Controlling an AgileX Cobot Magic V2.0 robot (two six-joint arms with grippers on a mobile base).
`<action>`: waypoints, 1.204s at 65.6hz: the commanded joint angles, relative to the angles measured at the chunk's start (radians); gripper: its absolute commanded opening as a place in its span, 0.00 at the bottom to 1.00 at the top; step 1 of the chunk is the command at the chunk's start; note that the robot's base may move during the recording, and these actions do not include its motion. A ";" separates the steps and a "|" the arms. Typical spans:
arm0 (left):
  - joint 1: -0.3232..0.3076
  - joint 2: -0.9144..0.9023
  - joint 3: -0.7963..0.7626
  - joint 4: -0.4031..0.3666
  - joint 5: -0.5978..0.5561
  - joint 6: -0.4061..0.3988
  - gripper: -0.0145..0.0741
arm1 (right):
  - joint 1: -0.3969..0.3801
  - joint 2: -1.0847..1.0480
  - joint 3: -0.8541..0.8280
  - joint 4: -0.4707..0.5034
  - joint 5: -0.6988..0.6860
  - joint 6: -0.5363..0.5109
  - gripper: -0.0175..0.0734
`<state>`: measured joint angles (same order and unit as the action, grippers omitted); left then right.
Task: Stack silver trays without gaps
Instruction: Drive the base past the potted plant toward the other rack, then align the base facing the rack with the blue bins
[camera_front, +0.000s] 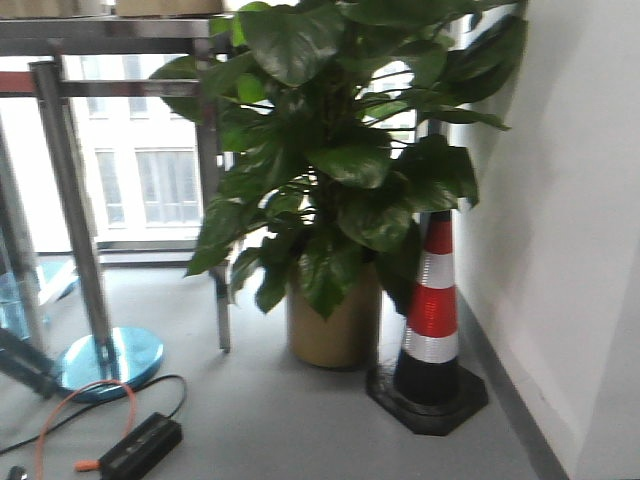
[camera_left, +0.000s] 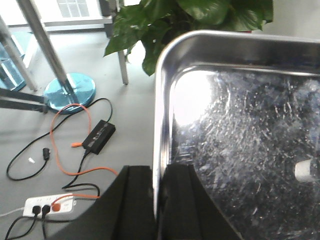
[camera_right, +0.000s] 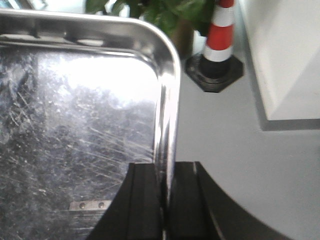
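Pinches the left rim of the silver tray (camera_left: 240, 150) with the left end effector (camera_left: 159, 172), fingers narrowed onto the rolled edge. Clamps the right rim likewise with the right end effector (camera_right: 164, 170). Holds it over the grey floor (camera_right: 225, 150), near a potted plant (camera_front: 330, 150) and a traffic cone (camera_front: 432, 300).

ahead: potted plant (camera_front: 330, 180) blocks the middle | right: traffic cone (camera_front: 432, 310) just beside the pot, wall (camera_front: 570, 200) close behind | left: metal posts (camera_front: 72, 200), power brick (camera_left: 98, 136) and power strip (camera_left: 50, 204) on floor | free: bare floor (camera_right: 240, 165) right of tray (camera_right: 90, 110)
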<state>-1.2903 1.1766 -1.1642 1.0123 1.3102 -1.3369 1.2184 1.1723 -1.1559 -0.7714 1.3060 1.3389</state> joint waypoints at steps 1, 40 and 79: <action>-0.019 0.010 -0.003 0.011 -0.089 -0.002 0.15 | 0.018 0.003 -0.019 -0.009 -0.219 -0.005 0.18; -0.019 0.010 -0.003 0.012 -0.089 -0.002 0.15 | 0.018 0.003 -0.019 -0.009 -0.219 -0.005 0.18; -0.019 0.010 -0.003 0.012 -0.089 -0.002 0.15 | 0.018 0.003 -0.019 -0.009 -0.222 -0.005 0.18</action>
<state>-1.2903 1.1766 -1.1642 1.0123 1.3084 -1.3369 1.2184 1.1723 -1.1559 -0.7676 1.3083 1.3408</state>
